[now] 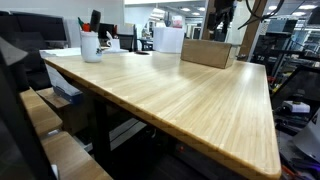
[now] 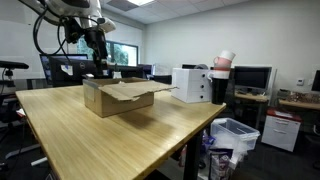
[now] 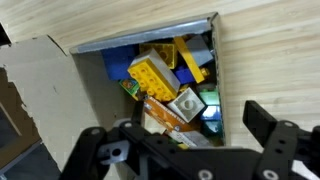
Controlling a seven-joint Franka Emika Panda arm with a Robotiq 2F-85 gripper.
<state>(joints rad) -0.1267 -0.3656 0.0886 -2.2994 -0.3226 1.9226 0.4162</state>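
An open cardboard box (image 1: 210, 52) (image 2: 115, 97) stands on the light wooden table (image 1: 170, 100) (image 2: 110, 140), flaps folded out. My gripper (image 2: 97, 58) (image 1: 222, 24) hangs just above it in both exterior views. In the wrist view the gripper (image 3: 175, 128) is open, with nothing between the left and right fingers (image 3: 264, 122). Below it the box (image 3: 40, 90) holds a jumble of toy bricks: a big yellow brick (image 3: 155, 75), blue ones (image 3: 120, 65), a green one (image 3: 210, 105), a grey square piece (image 3: 187, 105) and an orange packet (image 3: 165, 118).
A white cup with pens (image 1: 91, 45) stands at a far table corner, a white box (image 1: 168, 38) behind it. A white drawer unit (image 2: 192, 84) sits next to the box. A bin (image 2: 235, 135), desks and monitors surround the table.
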